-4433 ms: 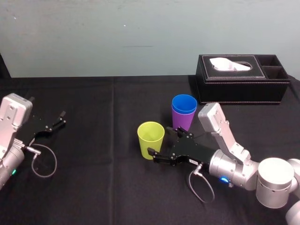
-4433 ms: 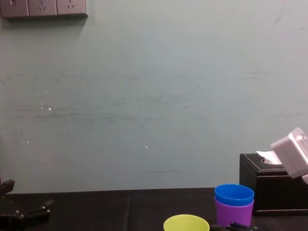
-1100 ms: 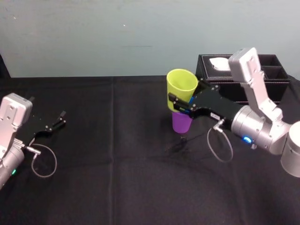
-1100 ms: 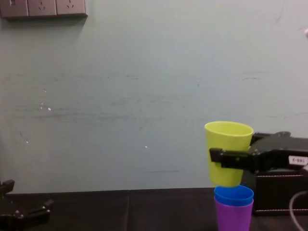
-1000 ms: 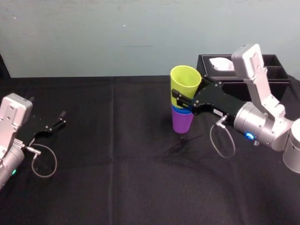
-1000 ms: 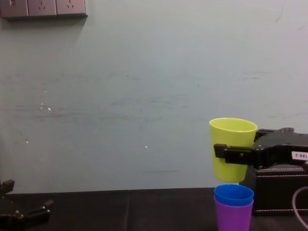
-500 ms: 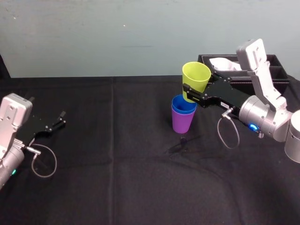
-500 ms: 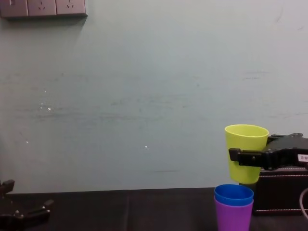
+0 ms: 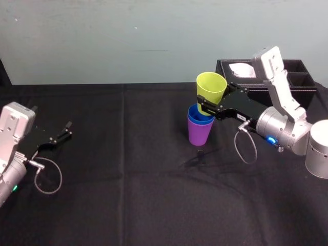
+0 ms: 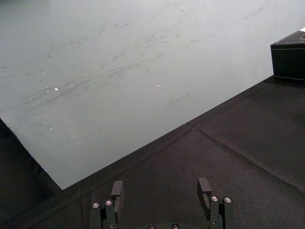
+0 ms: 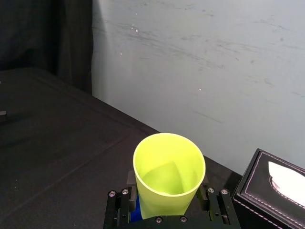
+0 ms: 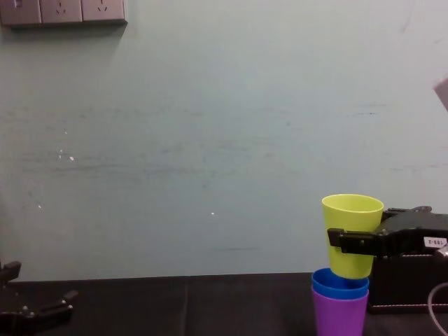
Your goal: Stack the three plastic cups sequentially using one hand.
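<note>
The blue cup (image 9: 201,114) sits nested inside the purple cup (image 9: 200,134), which stands upright on the black table (image 9: 128,195). My right gripper (image 9: 208,105) is shut on the yellow-green cup (image 9: 211,87), one finger on each side of its lower wall (image 11: 169,176). It holds that cup upright, with its base at the blue cup's rim (image 12: 340,282) and set slightly to the right. A sliver of blue cup (image 11: 137,211) shows under the held cup. My left gripper (image 9: 59,134) rests open at the table's left side, away from the cups.
A black tissue box (image 9: 264,87) with white tissue stands close behind and to the right of the stack, just past my right arm. A pale wall runs along the back of the table. The black cloth to the left of the stack is bare.
Over the last second the right gripper carried the yellow-green cup rightward. It then brought it back left and down, until its base reached the blue cup's rim. The left arm stayed still.
</note>
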Robot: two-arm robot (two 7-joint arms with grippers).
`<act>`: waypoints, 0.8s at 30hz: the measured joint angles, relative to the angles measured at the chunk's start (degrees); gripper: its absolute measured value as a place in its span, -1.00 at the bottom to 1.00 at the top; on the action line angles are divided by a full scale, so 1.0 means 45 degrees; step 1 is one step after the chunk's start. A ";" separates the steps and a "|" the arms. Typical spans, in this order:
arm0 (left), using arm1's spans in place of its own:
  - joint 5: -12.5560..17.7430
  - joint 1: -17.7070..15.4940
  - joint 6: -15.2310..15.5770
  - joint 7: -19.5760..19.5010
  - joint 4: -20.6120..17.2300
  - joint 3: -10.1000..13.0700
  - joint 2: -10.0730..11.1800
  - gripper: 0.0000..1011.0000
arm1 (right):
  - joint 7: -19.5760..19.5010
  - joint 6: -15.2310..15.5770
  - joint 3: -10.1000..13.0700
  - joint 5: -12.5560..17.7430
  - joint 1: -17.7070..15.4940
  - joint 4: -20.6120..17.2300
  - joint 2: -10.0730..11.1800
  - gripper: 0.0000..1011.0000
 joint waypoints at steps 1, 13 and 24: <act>-0.0001 0.0000 0.0001 0.0000 0.0000 0.0000 0.0000 1.00 | 0.0000 0.0000 0.0000 0.0000 0.0000 0.0000 0.0000 0.45; 0.0000 0.0000 0.0000 0.0000 0.0000 0.0001 0.0000 1.00 | 0.0083 -0.0049 -0.0112 -0.0166 0.0097 0.0234 -0.0132 0.45; 0.0000 0.0001 0.0000 0.0000 0.0000 0.0000 0.0000 1.00 | 0.0154 -0.0103 -0.0194 -0.0270 0.0129 0.0393 -0.0217 0.45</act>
